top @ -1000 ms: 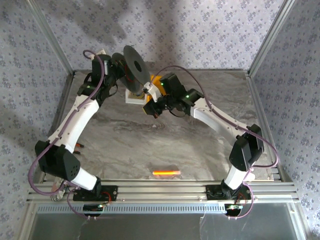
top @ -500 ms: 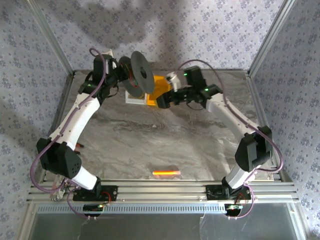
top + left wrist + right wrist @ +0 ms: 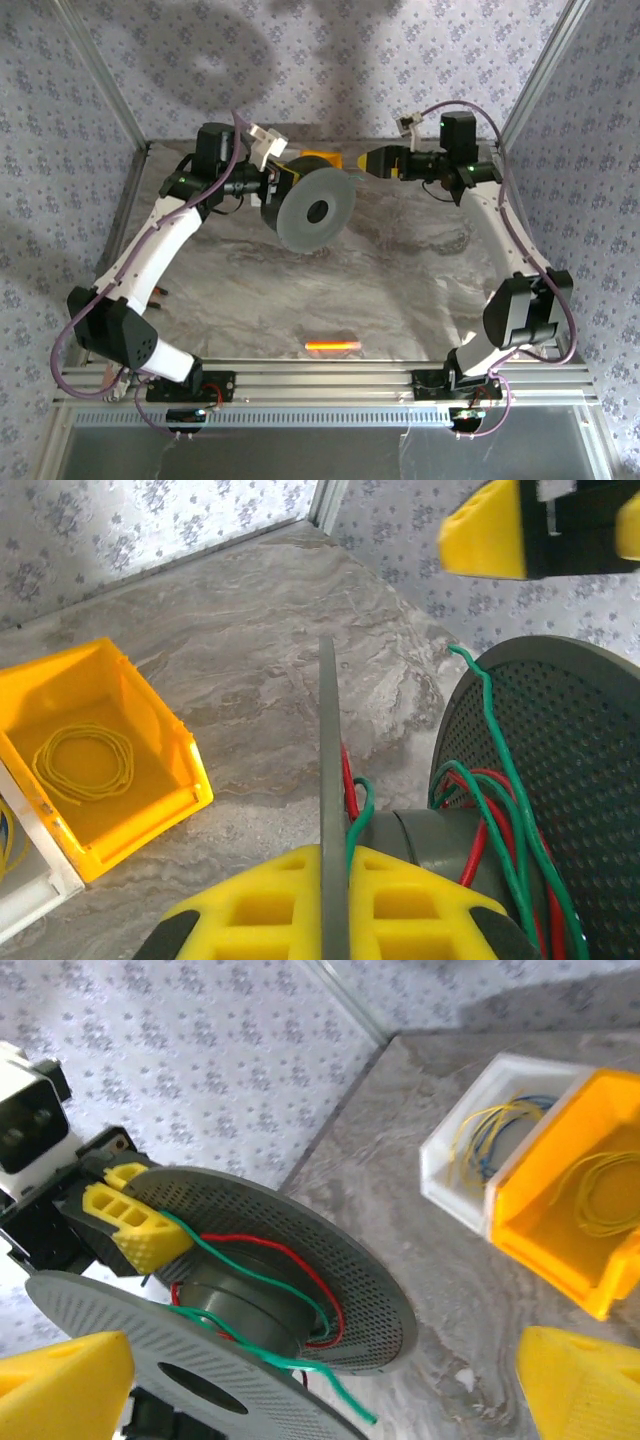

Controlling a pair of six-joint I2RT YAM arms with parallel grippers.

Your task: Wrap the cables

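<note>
A grey round spool (image 3: 312, 210) hangs above the table's rear middle, its holed face turned toward the camera. My left gripper (image 3: 274, 187) is shut on the rim of one flange, whose thin edge runs between the yellow fingers (image 3: 270, 900). The cables (image 3: 505, 780), thin green wire beside red wire, loop loosely around the spool's core (image 3: 255, 1305). One free green end (image 3: 350, 1400) sticks out past the flange. My right gripper (image 3: 372, 160) is open to the right of the spool, apart from it, with its yellow fingertips (image 3: 65, 1385) spread wide.
A yellow bin (image 3: 150, 770) with a yellow wire coil lies behind the spool, next to a white bin (image 3: 455, 1175) of thin wires. An orange bar (image 3: 332, 345) lies near the front edge. Metal frame posts (image 3: 110, 100) and patterned walls close in the sides and back.
The left arm swung the spool to the right and turned its face toward the camera. The right gripper opened and drew back to the right rear, away from the spool.
</note>
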